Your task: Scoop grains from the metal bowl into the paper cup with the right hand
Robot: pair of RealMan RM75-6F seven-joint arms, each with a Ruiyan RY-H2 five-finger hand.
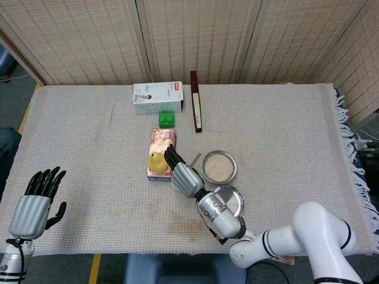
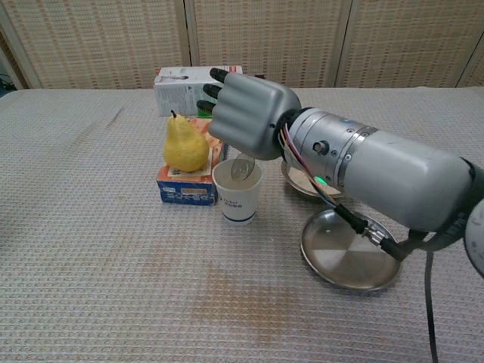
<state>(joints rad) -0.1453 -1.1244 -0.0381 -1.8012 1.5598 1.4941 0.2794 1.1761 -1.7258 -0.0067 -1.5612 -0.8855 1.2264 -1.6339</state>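
Observation:
My right hand (image 2: 246, 113) holds a metal spoon (image 2: 242, 167) over the white paper cup (image 2: 238, 193), and the spoon's bowl is tipped steeply into the cup's mouth. In the head view this right hand (image 1: 182, 176) hides the cup, and only the spoon handle (image 1: 193, 158) sticks out behind it. The metal bowl (image 1: 218, 166) of pale grains sits just right of the hand; in the chest view the forearm hides most of the metal bowl (image 2: 298, 182). My left hand (image 1: 35, 202) is held open above the table's near left corner.
An empty metal plate (image 2: 348, 247) lies near the front right of the cup. A yellow pear (image 2: 184, 145) stands on a flat printed box (image 2: 187, 187) left of the cup. A white carton (image 1: 157, 97), green blocks (image 1: 167, 119) and a dark bar (image 1: 195, 102) lie farther back.

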